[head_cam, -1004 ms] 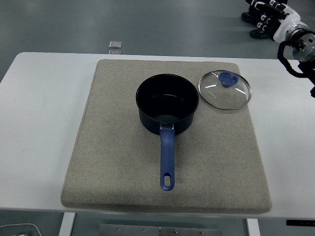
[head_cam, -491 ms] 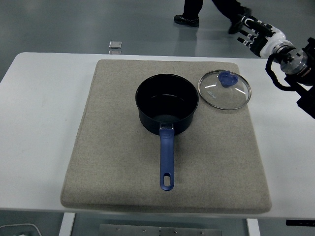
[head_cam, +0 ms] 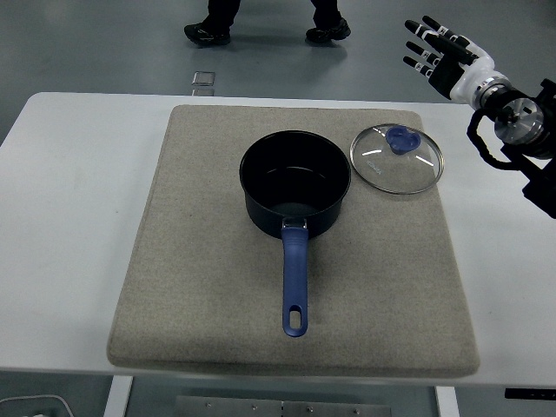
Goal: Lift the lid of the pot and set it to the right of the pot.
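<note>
Surface: white table (head_cam: 69, 217) carrying a beige mat (head_cam: 191, 287) that reaches the table's near edge.
Pot: dark saucepan (head_cam: 295, 184) mid-mat, uncovered, blue handle (head_cam: 294, 282) pointing at the near edge.
Lid: glass pot lid (head_cam: 396, 159) with blue knob (head_cam: 402, 139), flat on the mat just right of the pot, apart from it.
Right hand: right hand (head_cam: 443, 56) raised beyond the far right corner, fingers (head_cam: 422, 43) spread, holding nothing.
Background: a person's shoes (head_cam: 207, 33) on grey floor.

The dark blue pot (head_cam: 295, 184) stands open and empty, its blue handle pointing toward the near edge. The glass lid (head_cam: 397, 159) with a blue knob lies flat just right of the pot.
</note>
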Robot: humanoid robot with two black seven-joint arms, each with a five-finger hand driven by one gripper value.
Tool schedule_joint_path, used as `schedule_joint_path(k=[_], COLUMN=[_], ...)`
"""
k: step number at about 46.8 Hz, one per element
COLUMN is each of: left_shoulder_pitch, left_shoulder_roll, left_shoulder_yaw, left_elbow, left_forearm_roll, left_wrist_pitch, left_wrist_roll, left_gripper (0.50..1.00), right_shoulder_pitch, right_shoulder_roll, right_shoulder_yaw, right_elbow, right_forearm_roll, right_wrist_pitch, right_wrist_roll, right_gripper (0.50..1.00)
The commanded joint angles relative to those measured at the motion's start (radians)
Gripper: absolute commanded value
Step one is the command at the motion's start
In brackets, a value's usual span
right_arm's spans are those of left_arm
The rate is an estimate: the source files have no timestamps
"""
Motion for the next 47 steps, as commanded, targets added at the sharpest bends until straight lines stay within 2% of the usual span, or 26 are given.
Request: schedule_joint_path(k=[1,43,47], left_shoulder_pitch=[0.0,0.0,0.0], left_shoulder_roll=[0.0,0.0,0.0], left_shoulder_yaw=[0.0,0.0,0.0], left_elbow=[0.0,0.0,0.0], left_forearm_roll=[0.002,0.0,0.0], left_wrist_pitch=[0.0,0.0,0.0], left_wrist_roll=[0.0,0.0,0.0], left_gripper=[1.0,1.0,1.0], right_shoulder_pitch=[-0.016,-0.039,-0.05], right_shoulder_roll=[0.0,0.002,0.002], right_shoulder_yaw=[0.001,0.035,0.034], right_elbow=[0.0,-0.001,-0.001], right_forearm_roll=[0.001,0.0,-0.002], right_wrist_pitch=[0.014,0.016,0.01], right_wrist_roll=[0.006,0.037,0.086], right_gripper=[0.909,0.911,0.911])
